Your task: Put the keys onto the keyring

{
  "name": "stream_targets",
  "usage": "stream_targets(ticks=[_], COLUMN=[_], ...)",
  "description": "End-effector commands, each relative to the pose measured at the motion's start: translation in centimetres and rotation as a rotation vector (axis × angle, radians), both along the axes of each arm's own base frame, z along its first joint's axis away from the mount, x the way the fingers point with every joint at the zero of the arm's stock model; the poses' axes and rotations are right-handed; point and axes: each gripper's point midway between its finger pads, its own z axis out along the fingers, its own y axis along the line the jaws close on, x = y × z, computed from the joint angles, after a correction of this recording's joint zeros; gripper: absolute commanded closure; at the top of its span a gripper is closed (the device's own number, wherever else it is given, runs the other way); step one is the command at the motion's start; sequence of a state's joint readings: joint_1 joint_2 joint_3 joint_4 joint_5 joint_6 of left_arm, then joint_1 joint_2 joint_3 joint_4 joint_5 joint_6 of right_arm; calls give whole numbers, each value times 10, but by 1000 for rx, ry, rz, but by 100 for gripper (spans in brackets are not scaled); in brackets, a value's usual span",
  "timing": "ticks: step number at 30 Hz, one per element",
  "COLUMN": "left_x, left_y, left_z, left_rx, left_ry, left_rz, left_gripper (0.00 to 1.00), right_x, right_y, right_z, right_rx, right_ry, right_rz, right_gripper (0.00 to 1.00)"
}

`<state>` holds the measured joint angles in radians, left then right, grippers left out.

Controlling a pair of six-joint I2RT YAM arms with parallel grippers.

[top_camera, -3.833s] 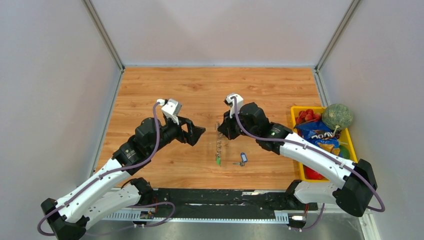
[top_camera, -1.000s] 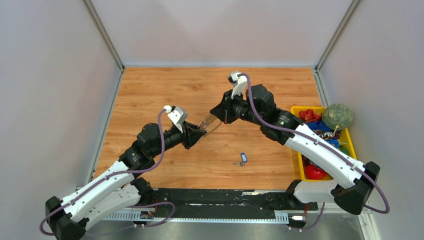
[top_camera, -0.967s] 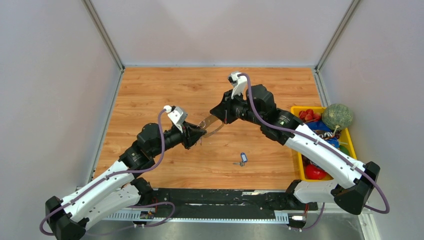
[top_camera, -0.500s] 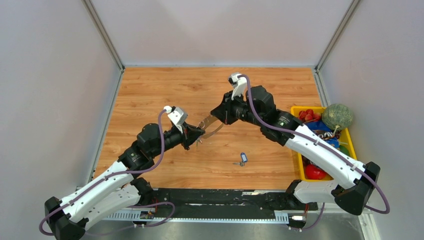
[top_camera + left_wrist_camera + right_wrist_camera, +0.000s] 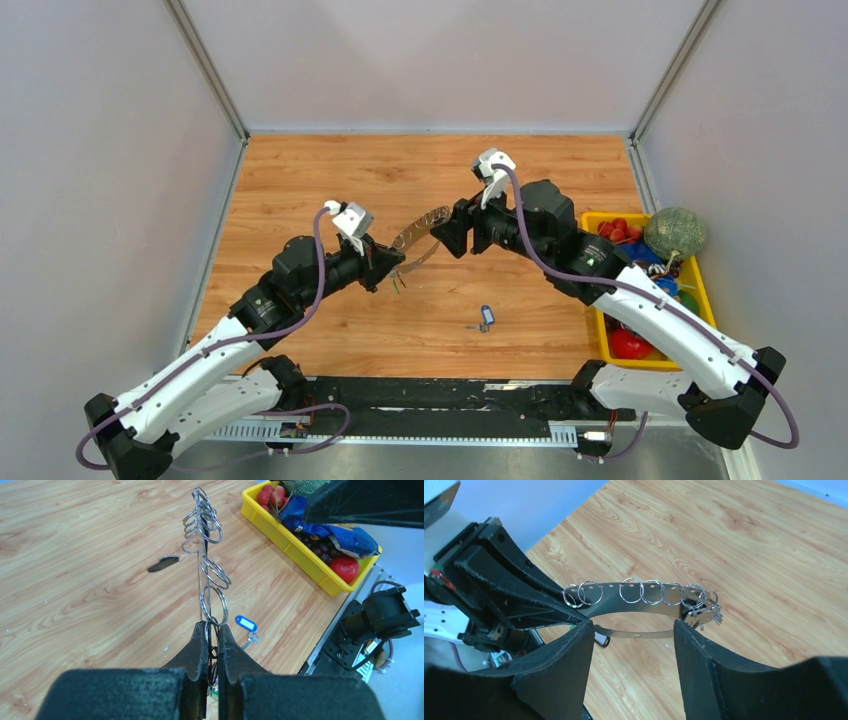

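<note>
The keyring is a thin silvery band hoop strung with several small split rings, held above the table between the two arms. My left gripper is shut on its near end; in the left wrist view the keyring runs edge-on out of the shut left gripper. A dark-headed key hangs off it. My right gripper stands open just right of the hoop; in its wrist view the right gripper has the keyring ahead, untouched. The blue-tagged key lies on the table.
A yellow tray at the right edge holds a green melon, a snack bag and red fruit. The tray also shows in the left wrist view. Grey walls close in the wooden table.
My right gripper has opened, let go of the keyring and drawn back to the right. My left gripper closed on the hoop and now holds it alone, tilted up.
</note>
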<state>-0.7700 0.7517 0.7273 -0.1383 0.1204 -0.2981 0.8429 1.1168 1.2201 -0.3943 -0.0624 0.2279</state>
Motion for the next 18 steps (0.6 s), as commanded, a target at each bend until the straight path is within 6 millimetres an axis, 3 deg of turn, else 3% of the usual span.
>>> stream_targets(ticks=[1, 10, 18], left_x=[2, -7, -30], left_y=[-3, -4, -11], left_z=[38, 52, 70], left_rx=[-103, -146, -190], left_ry=[-7, 85, 168], left_rz=[19, 16, -80], left_gripper=[100, 100, 100], right_x=[-8, -34, -48], right_y=[1, 17, 19], right_z=[5, 12, 14], right_rx=[-70, -228, -327], right_ry=[-123, -445, -730], right_rz=[88, 137, 145], right_gripper=[37, 39, 44])
